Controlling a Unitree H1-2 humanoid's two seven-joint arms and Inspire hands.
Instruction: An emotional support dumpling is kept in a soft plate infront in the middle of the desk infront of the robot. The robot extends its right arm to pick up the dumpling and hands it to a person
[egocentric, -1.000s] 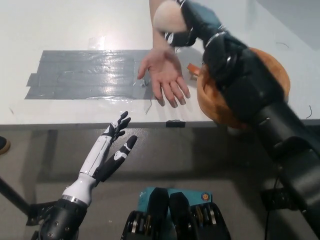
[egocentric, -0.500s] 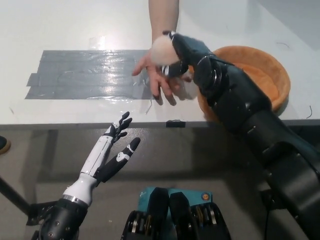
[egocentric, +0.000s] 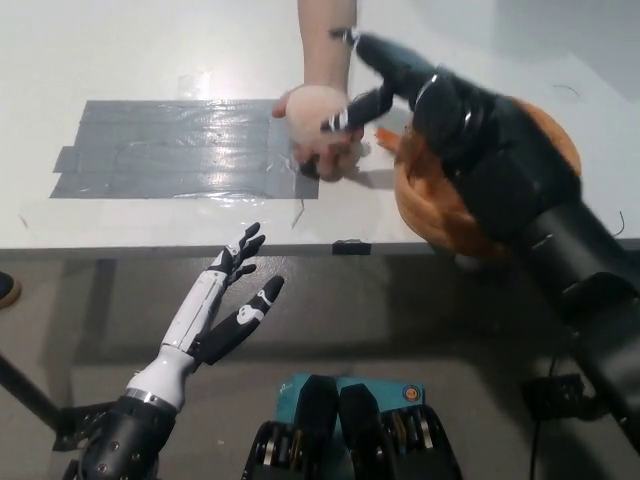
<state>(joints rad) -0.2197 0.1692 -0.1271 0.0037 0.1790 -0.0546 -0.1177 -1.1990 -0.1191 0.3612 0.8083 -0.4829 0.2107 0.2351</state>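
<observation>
Dumpling (egocentric: 312, 112) rests in person's hand (egocentric: 325, 150), right hand (egocentric: 375, 85) alongside.

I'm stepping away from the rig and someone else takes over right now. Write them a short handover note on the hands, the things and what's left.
Right hand: black, extended over the white desk, fingers apart and right at the dumpling; whether they touch it cannot be told.
Left hand: white, open, resting low in front of the desk edge.
Pale round soft dumpling: lying in the person's upturned hand, whose fingers curl around it.
Orange soft plate: at the right of the desk, mostly hidden by the right arm.
Done: dumpling picked up and delivered to the person.
Left: draw the right arm clear, probably.
</observation>
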